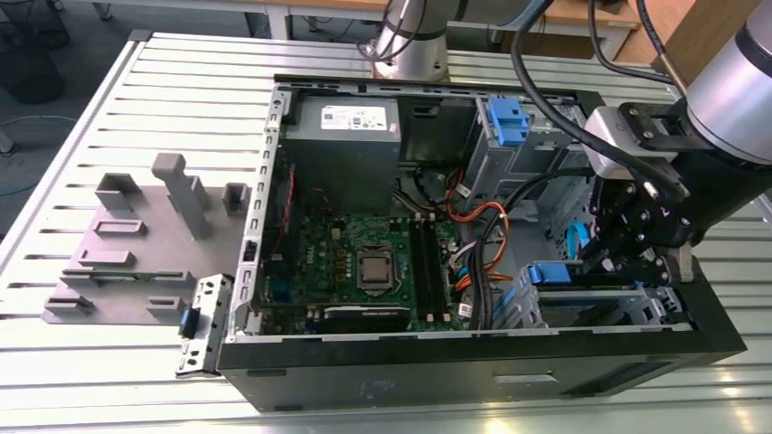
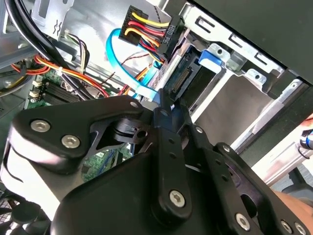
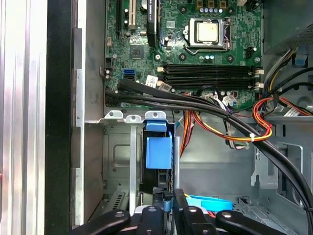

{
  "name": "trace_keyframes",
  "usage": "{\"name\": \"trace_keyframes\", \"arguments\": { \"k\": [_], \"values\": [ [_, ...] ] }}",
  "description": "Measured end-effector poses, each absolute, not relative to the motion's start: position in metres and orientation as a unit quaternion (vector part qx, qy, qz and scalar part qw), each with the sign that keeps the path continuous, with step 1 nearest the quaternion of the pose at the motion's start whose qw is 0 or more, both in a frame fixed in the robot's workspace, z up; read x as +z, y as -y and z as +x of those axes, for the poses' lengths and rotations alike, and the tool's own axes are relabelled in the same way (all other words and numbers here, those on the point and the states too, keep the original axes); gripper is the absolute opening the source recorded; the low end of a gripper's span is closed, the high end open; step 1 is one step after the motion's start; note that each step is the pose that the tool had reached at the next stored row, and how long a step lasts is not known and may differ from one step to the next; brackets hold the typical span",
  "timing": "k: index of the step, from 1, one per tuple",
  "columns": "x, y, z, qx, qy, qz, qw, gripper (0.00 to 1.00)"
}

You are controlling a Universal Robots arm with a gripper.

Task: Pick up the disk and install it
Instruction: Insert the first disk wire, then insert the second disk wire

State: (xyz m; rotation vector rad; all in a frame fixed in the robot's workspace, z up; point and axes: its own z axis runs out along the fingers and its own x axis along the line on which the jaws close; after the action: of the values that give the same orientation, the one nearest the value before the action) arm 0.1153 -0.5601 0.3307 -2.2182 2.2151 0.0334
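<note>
Slatted table [image 1: 97,117]; fingers [image 3: 168,205] closed on the disk [image 3: 159,152], seated in its bay.

Motherboard [image 1: 362,262] inside open computer case [image 1: 483,371]; fixture block [image 1: 133,253] on table [image 1: 72,362], at exterior view's left of case

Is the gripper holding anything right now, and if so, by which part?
It seems to hold the disk by its rear edge, standing upright in the drive bay. The gripper sits right at that edge, but whether the fingers actually clamp it cannot be told.
</note>
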Motion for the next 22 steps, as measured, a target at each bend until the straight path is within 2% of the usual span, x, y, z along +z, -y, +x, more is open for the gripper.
{"name": "trace_keyframes", "arguments": {
  "k": [7, 22],
  "values": [
    [0.354, 0.560, 0.115, 0.011, -0.707, -0.708, 0.003, 0.24],
    [0.358, 0.560, 0.115, 0.011, -0.707, -0.708, 0.003, 0.24]
  ]
}}
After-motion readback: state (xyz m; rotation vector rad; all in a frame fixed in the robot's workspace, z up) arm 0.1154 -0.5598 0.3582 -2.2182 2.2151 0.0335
